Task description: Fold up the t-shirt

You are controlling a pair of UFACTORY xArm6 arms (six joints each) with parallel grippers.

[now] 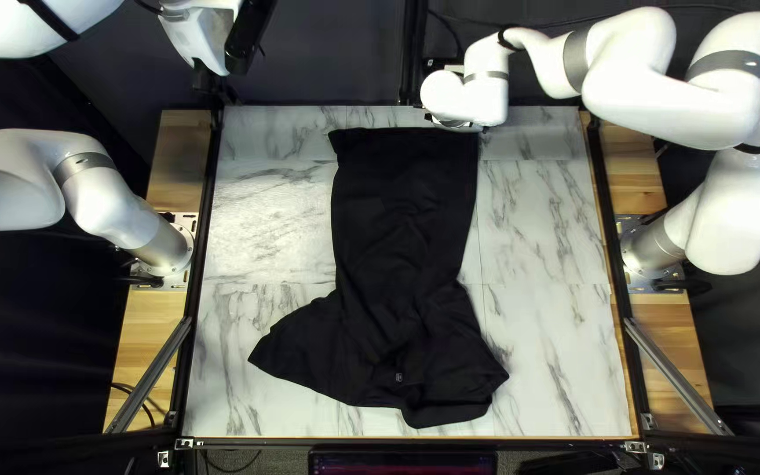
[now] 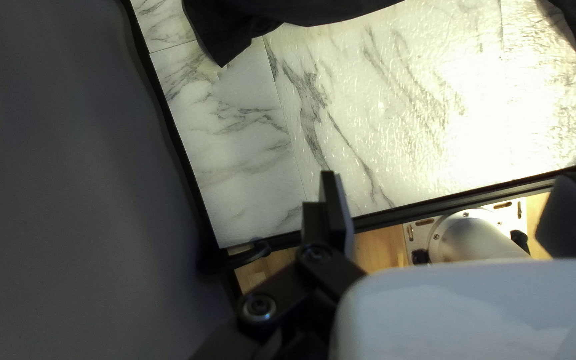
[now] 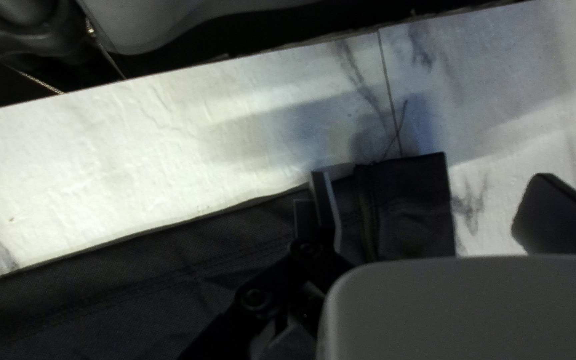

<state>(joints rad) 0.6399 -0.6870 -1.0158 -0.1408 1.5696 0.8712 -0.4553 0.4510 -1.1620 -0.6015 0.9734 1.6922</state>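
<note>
T-shirt [image 1: 398,264], by table's near edge [image 1: 565,434], room alongside

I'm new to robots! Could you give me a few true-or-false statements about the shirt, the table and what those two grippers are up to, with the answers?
1. The shirt is black. True.
2. The shirt is hanging in the air. False: it lies on the table.
3. The right gripper is at the end of the shirt nearest the table's far edge. True.
4. The left gripper is pinching the shirt. False: it is open, away from the shirt.
5. The table's top has a marble pattern. True.
</note>
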